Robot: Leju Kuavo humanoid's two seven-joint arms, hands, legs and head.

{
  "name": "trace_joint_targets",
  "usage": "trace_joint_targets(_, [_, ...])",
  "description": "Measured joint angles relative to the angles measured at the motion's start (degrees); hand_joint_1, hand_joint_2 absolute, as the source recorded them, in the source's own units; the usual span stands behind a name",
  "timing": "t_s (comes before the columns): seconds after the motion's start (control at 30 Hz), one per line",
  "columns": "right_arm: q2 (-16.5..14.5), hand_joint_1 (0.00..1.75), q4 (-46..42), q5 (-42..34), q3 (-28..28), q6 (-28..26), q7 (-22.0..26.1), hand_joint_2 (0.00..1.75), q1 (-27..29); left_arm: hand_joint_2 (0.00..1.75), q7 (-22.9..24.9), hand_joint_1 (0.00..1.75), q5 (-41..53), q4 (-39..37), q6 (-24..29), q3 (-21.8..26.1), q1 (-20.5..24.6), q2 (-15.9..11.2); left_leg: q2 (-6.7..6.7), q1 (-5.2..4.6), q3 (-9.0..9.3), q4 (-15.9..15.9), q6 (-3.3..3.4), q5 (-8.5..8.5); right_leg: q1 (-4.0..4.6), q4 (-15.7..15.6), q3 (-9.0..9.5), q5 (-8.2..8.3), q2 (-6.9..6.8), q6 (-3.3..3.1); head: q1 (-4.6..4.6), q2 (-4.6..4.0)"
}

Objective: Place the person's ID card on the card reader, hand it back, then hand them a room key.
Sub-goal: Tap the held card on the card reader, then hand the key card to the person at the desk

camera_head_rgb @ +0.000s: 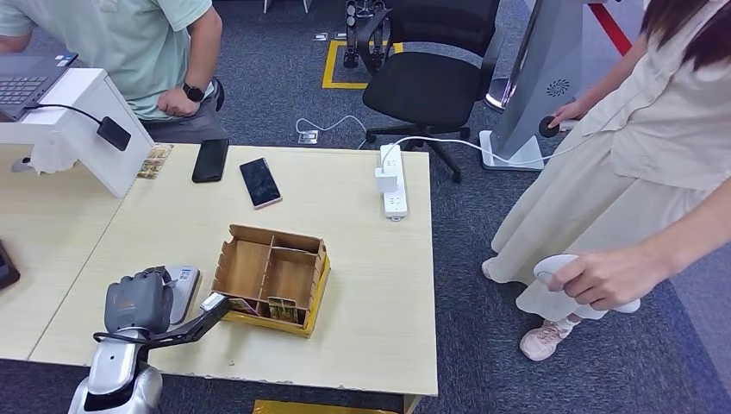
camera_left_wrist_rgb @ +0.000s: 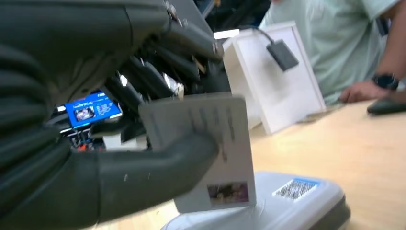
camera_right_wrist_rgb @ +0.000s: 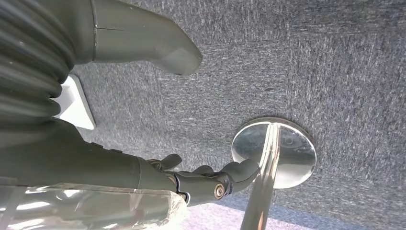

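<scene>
step: ID card to reader | left hand point(camera_head_rgb: 138, 302) fingers point(camera_left_wrist_rgb: 143, 76) clamped on ID card point(camera_left_wrist_rgb: 210, 148), edge-down touching card reader point(camera_left_wrist_rgb: 297, 201) at worktop point(camera_head_rgb: 362, 259) near-left | right hand point(camera_right_wrist_rgb: 143, 110) hangs over floor, fingers apart, empty | next: likely lay card flat, release

Head view: the left robot hand point(camera_head_rgb: 138, 302) covers part of the card reader point(camera_head_rgb: 184, 280). Left wrist view: print on the ID card point(camera_left_wrist_rgb: 210, 143) is blurred, its 9 o'clock edge behind the thumb.
</scene>
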State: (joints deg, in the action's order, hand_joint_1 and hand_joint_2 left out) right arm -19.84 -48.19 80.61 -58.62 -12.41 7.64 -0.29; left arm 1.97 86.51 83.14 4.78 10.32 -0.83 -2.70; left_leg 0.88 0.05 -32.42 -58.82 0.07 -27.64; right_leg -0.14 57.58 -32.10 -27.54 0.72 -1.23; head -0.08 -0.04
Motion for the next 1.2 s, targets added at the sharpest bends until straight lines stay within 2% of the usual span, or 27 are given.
trace_joint_targets(0.17, [0.0, 0.0, 0.0, 0.8, -0.3, 0.4, 0.6, 1.75, 0.0, 1.75, 0.1, 1.75, 0.0, -0.7, -0.5, -0.8, 0.0, -1.6, 0.01, 0.0, 0.02, 0.0, 0.0, 0.0, 0.0, 0.0, 0.03, 0.0, -0.02, 0.0, -0.01, -0.01])
trace_joint_targets(0.33, [0.0, 0.0, 0.0, 0.9, -0.6, 0.4, 0.8, 1.75, 0.0, 1.75, 1.0, 1.75, 0.0, -0.8, -0.9, -0.9, -0.1, -2.1, 0.01, 0.0, 0.07, 0.0, -0.02, 0.02, 0.0, 0.0, 0.08, 0.0, -0.02, 0.0, 0.0, 0.0])
trace_joint_targets(0.43, [0.0, 0.0, 0.0, 1.0, -0.8, 0.4, 0.8, 1.75, 0.1, 1.75, 1.2, 1.75, 0.0, -0.7, -3.1, -0.6, -0.1, -2.0, 0.02, 0.01, 0.1, 0.0, -0.03, 0.03, 0.0, 0.0, 0.15, 0.0, -0.03, -0.01, 0.0, -0.01])
trace_joint_targets(0.57, [0.0, 0.0, -0.1, 1.6, -1.5, 0.9, 1.0, 1.75, 0.1, 1.75, -0.8, 1.75, 0.0, -0.3, -8.4, 1.4, -0.7, -2.0, 0.02, 0.01, 0.11, 0.0, -0.03, 0.03, 0.01, 0.0, 0.16, 0.0, -0.03, -0.01, 0.0, 0.0])
trace_joint_targets(0.8, [0.0, 0.0, -0.4, 4.1, -3.2, 1.8, 2.5, 1.75, -0.6, 1.75, -7.5, 1.75, -0.1, 0.9, -17.8, 7.5, -2.0, -1.9, 0.05, -0.01, 0.14, 0.0, -0.04, 0.03, 0.0, 0.1, 0.19, -0.01, -0.06, -0.01, -0.01, 0.0])
trace_joint_targets(1.07, [0.1, 0.0, 0.1, 4.4, -4.3, 1.4, 3.0, 1.75, -1.9, 1.75, -9.2, 1.75, 0.0, 0.8, -18.4, 9.8, -3.4, -2.0, 0.11, -0.01, 0.21, 0.0, -0.06, 0.08, 0.0, 0.1, 0.21, -0.01, -0.11, -0.01, -0.1, -0.01])
trace_joint_targets(1.1, [0.1, 0.0, 0.1, 4.4, -4.4, 1.4, 3.0, 1.75, -2.0, 1.75, -9.2, 1.71, -0.1, 0.8, -18.0, 9.8, -3.7, -1.9, 0.14, 0.0, 0.19, 0.0, -0.07, 0.11, 0.01, 0.1, 0.18, -0.01, -0.13, -0.01, -0.1, -0.01])
trace_joint_targets(1.13, [0.1, 0.0, 0.1, 4.4, -4.5, 1.4, 3.0, 1.75, -2.0, 1.75, -9.2, 1.44, -0.1, 0.8, -17.4, 9.8, -3.8, -1.9, 0.17, 0.0, 0.17, 0.0, -0.09, 0.13, 0.01, 0.1, 0.17, 0.0, -0.15, -0.01, -0.09, -0.01])
trace_joint_targets(1.2, [0.0, 0.0, 0.1, 4.4, -4.8, 1.4, 3.0, 1.75, -2.1, 1.75, -8.6, 1.44, -0.1, 0.9, -14.9, 9.8, -3.5, -1.5, 0.19, -0.01, 0.16, 0.0, -0.11, 0.16, 0.0, 0.1, 0.16, 0.0, -0.17, -0.01, -0.06, -0.02])
